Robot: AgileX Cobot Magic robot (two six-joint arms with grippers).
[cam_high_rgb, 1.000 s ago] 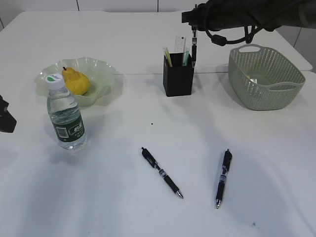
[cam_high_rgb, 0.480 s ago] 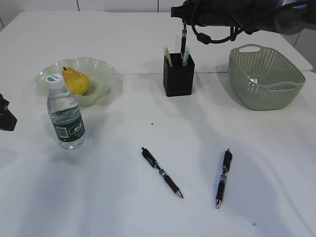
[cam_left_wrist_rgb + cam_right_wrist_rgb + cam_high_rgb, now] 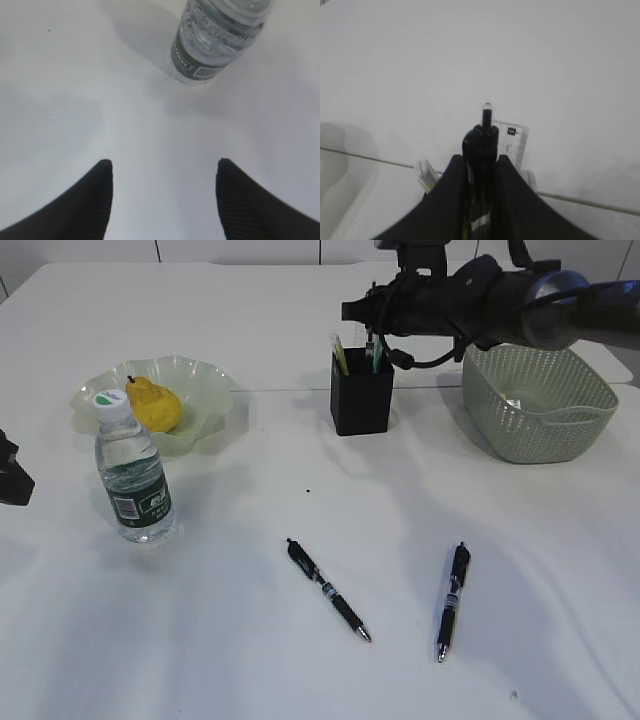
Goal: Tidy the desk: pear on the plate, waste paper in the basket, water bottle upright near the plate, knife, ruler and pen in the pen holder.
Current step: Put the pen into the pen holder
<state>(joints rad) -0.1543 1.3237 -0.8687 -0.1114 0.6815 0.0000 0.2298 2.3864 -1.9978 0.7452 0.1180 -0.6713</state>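
Though green-labelled, water bottle point(image 3: 135, 480) writing unreadable.

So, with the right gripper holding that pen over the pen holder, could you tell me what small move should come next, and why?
Probably open the jaws and let go. The right gripper is shut on a pen that stands upright, its lower end apparently already down inside the pen holder beside the ruler. Two more pens lie on the desk.
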